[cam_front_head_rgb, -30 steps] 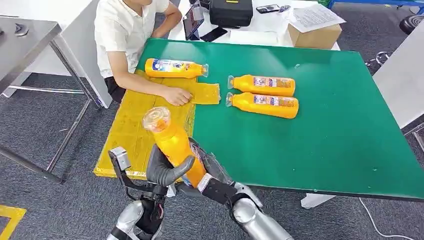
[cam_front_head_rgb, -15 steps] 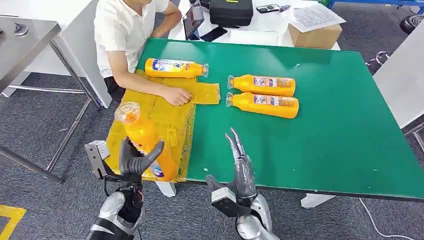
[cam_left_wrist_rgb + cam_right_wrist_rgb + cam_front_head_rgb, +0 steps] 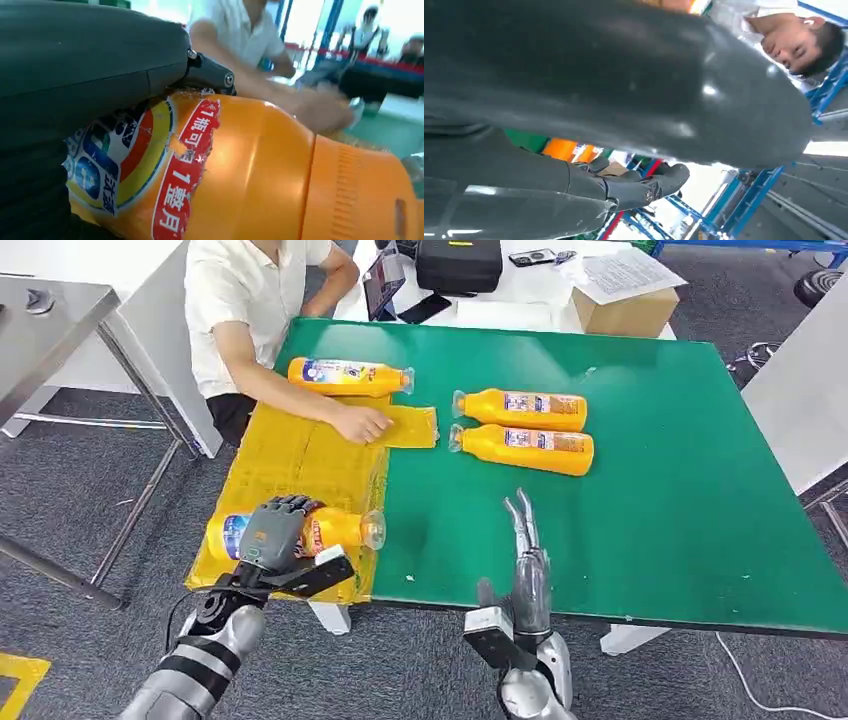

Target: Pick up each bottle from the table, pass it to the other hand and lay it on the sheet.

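Green table (image 3: 680, 490) over grey carpet (image 3: 90, 490) — left hand (image 3: 268, 533) fingers grip bottle (image 3: 335, 530), right hand (image 3: 528, 575) fingers spread, empty.

L hand (image 3: 268, 532) gripping, R hand (image 3: 527, 562) open-fingered

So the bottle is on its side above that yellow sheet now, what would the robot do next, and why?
Probably set it down and let go: the left hand grips the bottle, which is on its side but still above the yellow sheet near its front edge. Opening the fingers and lifting away would finish this one. Two more bottles lie on the green table, and the right hand is empty.
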Robot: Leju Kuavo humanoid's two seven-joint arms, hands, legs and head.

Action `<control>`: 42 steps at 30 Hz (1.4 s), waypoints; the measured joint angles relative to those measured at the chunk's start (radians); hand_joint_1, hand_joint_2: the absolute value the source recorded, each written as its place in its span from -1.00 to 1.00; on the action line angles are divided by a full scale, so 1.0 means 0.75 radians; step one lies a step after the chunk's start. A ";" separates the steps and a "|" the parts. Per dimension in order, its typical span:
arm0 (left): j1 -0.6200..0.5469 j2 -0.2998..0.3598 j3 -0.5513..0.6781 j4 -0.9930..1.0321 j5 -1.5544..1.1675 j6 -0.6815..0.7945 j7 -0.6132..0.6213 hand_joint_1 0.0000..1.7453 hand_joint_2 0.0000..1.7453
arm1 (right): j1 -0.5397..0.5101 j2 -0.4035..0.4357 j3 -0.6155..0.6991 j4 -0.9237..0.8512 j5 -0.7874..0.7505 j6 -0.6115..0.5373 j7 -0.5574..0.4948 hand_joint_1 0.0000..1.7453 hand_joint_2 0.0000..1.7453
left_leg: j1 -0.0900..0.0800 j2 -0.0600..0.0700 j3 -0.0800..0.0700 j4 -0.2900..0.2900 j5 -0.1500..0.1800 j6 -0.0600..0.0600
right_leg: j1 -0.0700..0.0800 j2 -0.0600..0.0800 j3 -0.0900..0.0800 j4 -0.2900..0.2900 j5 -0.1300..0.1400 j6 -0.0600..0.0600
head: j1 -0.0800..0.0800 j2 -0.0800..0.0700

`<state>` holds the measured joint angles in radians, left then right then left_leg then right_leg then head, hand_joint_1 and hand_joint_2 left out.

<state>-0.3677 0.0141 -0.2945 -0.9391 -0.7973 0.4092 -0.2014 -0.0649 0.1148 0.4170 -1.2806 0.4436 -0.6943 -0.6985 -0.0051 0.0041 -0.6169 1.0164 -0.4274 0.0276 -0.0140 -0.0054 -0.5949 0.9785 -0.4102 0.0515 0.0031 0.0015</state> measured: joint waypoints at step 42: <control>0.122 -0.121 -0.080 -0.342 -0.235 0.375 -0.473 -1.00 1.00 | -0.074 -0.051 0.144 0.118 0.155 0.101 0.145 -1.00 1.00 | -0.001 -0.003 0.000 0.000 0.000 -0.001 | 0.000 -0.001 0.002 0.000 -0.001 0.000 | 0.000 0.000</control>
<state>-0.2761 -0.0769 -0.3548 -1.1957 -0.9734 0.6902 -0.5559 -0.1206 0.0763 0.5253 -1.1924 0.5599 -0.6187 -0.5895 -0.0057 0.0017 -0.6170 1.0164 -0.4276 0.0272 -0.0144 -0.0060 -0.5935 0.9786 -0.4109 0.0516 0.0030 0.0015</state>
